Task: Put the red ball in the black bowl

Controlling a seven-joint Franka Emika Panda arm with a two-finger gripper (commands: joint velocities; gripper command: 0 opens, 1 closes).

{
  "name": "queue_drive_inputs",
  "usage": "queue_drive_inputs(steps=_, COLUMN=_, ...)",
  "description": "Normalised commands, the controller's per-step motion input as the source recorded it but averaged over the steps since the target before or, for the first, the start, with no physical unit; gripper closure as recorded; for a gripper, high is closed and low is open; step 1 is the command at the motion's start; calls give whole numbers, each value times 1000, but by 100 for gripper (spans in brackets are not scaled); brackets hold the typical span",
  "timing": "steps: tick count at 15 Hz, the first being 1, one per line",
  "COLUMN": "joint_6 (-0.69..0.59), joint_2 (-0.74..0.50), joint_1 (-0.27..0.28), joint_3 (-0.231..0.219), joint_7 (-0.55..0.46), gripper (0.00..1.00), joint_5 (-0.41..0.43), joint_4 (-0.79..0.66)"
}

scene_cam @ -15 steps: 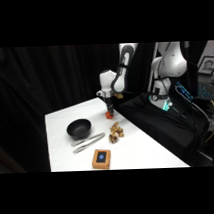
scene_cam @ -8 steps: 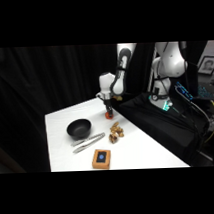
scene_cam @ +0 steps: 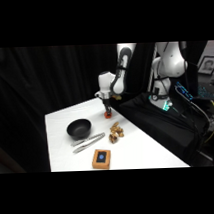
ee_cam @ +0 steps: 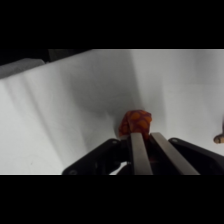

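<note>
**Tool dropped onto the ball**

Since a second ago the tool (scene_cam: 108, 111) has come down at the far edge of the white table (scene_cam: 61, 141). Its fingers sit close together, clamped on the small red-orange round ball (ee_cam: 135, 122). Lift straight up, then carry left to the glossy round black bowl (scene_cam: 78, 128), clear of the silver metal tongs (scene_cam: 88, 142). No readable writing anywhere.

Ball (ee_cam: 135, 122): small, red-orange with lighter mottling, roundish; it rests on the white counter (scene_cam: 141, 149) near the far edge, apparently pinched at the tip of the tool (ee_cam: 142, 141). Bowl (scene_cam: 78, 128): round, shallow, glossy black, upright, nothing visible inside. It sits on the counter's left part, well apart from the ball.
</note>
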Motion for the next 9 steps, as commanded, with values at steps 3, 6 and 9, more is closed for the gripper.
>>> queue_drive_inputs(steps=3, joint_6=-180, joint_2=-372, joint_1=248, joint_3=-253, joint_7=221, gripper=94, joint_5=-361, joint_4=-146)
queue_drive_inputs(steps=6, joint_6=-341, joint_2=-488, joint_1=228, joint_3=-213, joint_7=221, gripper=94, joint_5=-339, joint_4=-142)
queue_drive_inputs(steps=9, joint_6=-445, joint_2=-524, joint_1=169, joint_3=-140, joint_7=195, gripper=94, joint_5=-297, joint_4=-60)
